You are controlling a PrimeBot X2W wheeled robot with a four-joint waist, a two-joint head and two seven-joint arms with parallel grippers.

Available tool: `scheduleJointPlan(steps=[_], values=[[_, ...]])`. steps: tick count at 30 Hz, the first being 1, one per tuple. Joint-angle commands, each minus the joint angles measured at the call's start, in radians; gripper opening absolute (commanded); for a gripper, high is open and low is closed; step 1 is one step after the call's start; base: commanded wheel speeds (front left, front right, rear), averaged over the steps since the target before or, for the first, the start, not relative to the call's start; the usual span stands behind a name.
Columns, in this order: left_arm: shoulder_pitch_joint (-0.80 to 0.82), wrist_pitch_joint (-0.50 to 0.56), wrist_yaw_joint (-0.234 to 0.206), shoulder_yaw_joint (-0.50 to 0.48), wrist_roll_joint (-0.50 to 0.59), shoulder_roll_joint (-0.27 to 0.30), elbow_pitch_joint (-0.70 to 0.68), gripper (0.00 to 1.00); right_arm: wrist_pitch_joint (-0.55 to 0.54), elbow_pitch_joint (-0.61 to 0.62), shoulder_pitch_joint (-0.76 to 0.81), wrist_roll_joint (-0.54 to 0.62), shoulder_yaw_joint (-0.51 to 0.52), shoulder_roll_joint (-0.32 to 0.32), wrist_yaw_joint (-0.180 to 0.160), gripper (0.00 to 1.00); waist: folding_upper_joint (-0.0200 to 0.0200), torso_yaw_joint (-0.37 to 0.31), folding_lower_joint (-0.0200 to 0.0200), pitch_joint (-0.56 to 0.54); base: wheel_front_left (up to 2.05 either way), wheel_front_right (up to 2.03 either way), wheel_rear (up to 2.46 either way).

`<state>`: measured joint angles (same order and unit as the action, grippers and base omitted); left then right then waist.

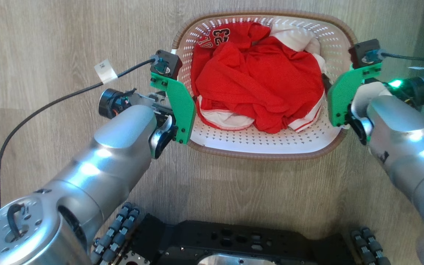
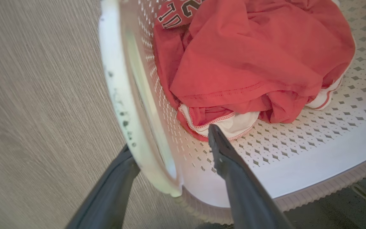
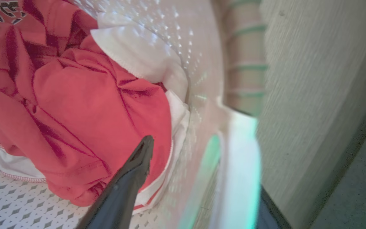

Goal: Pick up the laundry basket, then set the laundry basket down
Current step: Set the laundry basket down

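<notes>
We have the basket (image 1: 256, 145) resting on the floor (image 1: 42, 33) between our two grippers, with red and white clothes (image 1: 260, 81) heaped in it. Our left gripper (image 2: 172, 143) stands open astride the left handle (image 2: 119, 92). Its outer finger is at the outside of the handle, touching or just beside it, we cannot tell which. Its inner finger hangs inside the basket, apart from the wall and just short of the clothes. Our right gripper (image 3: 206, 168) is open too, astride the right handle (image 3: 240, 165), with one finger inside by the clothes and the other low on the outside. Neither grips anything.

With the basket down and both jaws wide, we judge that either the lift is yet to come or the setting down is done; these views do not settle which. If the lift is ahead, we must close both grippers on the handles together, then raise both arms evenly so the basket stays level. If it is done, we draw both grippers straight off the handles, keeping the inner fingers clear of the cloth
</notes>
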<state>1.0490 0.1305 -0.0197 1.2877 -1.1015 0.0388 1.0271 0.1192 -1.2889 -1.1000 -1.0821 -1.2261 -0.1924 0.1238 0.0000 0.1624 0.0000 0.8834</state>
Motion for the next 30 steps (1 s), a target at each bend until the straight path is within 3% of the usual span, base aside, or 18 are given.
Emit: scheduleJointPlan(steps=[1, 12, 23, 30], values=[[-0.014, -0.002, -0.010, -0.007, 0.005, 0.011, -0.001, 1.00, -0.006, -0.002, 0.070, 0.012, 0.001, -0.012, 0.007, 1.00, 0.0000, 0.003, 0.0000, -0.010, 0.00, 0.00, 0.00], [-0.069, 0.028, -0.016, -0.007, 0.010, 0.011, 0.014, 1.00, -0.044, -0.002, 0.141, 0.021, 0.062, -0.009, 0.007, 1.00, 0.0000, 0.002, 0.0000, -0.134, 0.00, 0.00, 0.00], [-0.179, 0.015, -0.014, -0.007, 0.000, 0.011, 0.085, 1.00, -0.057, -0.002, 0.250, 0.012, 0.101, 0.036, 0.007, 1.00, 0.0000, -0.041, 0.0000, -0.366, 0.00, 0.00, 0.00], [-0.244, -0.060, -0.003, -0.016, -0.031, 0.011, 0.133, 1.00, -0.016, -0.001, 0.315, -0.018, 0.129, 0.067, 0.007, 1.00, 0.0000, -0.058, 0.0000, -0.515, 0.00, 0.00, 0.00]])
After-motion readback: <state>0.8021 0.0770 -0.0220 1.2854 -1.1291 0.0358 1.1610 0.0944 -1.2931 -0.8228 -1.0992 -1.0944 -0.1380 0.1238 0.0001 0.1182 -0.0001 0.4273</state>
